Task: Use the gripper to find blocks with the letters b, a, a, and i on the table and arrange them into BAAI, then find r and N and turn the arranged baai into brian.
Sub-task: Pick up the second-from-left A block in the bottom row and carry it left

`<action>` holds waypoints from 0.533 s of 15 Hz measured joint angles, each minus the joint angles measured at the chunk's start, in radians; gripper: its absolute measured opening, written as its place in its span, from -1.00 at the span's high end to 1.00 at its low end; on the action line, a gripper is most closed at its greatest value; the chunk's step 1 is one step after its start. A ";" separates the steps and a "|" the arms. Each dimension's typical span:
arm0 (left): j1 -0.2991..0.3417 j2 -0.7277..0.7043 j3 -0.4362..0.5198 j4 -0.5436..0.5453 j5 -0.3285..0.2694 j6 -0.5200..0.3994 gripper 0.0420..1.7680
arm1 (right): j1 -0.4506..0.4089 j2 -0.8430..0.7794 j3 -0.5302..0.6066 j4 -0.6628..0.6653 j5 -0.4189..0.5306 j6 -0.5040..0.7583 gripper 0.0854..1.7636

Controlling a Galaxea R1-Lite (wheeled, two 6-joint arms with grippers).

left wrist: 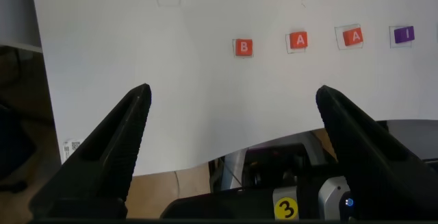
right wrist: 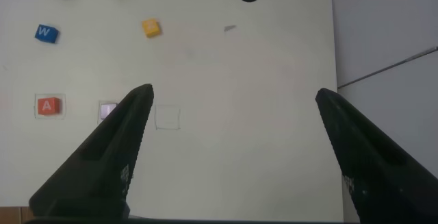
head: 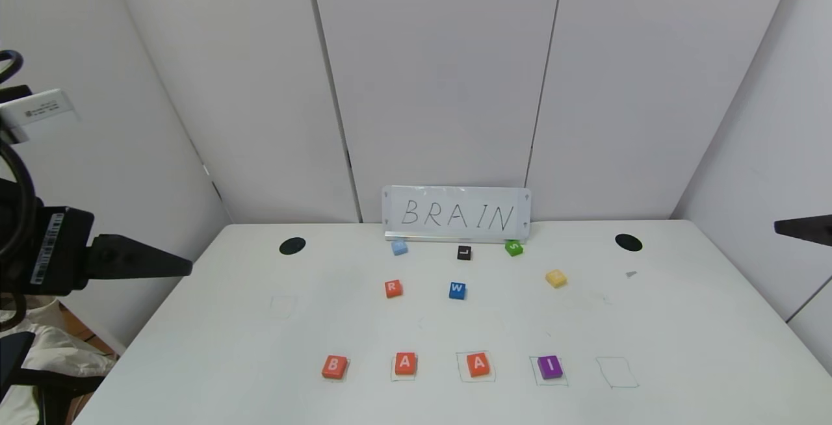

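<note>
My left gripper [head: 185, 267] sits off the table's [head: 214, 347] left edge, at about 9 o'clock from the centre. It's released, fingers spread wide with nothing between them in its wrist view [left wrist: 233, 101]. I judge it's parked there so it doesn't block the row.

The front row is B [head: 334, 367], first A [head: 405, 364], second A [head: 479, 364], I [head: 550, 367], left to right along the 6 o'clock side. Each one sits in or on a pen-drawn square, so the outlines are the word slots. BAAI reads as unfinished. One empty outline [head: 617, 373] is left at 3 o'clock of the I. That's the fifth slot BRAIN needs, which is why it's bare.

The R [head: 392, 288] lies mid-table, at 12 o'clock of the first A, untouched. The blue W [head: 457, 290] is at its 3 o'clock. The N [head: 556, 278] is the yellow block further on, at roughly 1 o'clock from the I; its letter is too faint to read. The back row at 12 o'clock has the light-blue block [head: 400, 247], black L [head: 463, 253] and green S [head: 513, 247], just in front of the BRAIN sign [head: 456, 214]. Those are distractors.

My right gripper [head: 803, 230] is off the right edge at 3 o'clock, also released and empty [right wrist: 233, 107]. Next, I judge, the R goes in, so the first A has to make way.
</note>
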 joint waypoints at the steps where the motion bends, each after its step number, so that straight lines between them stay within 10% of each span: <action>1: -0.013 0.029 -0.043 0.056 0.002 -0.019 -0.94 | 0.000 0.001 -0.008 0.031 -0.002 0.000 -0.94; 8: -0.180 0.293 -0.350 0.320 0.024 -0.226 -0.94 | -0.017 -0.002 -0.077 0.156 -0.002 -0.002 -0.94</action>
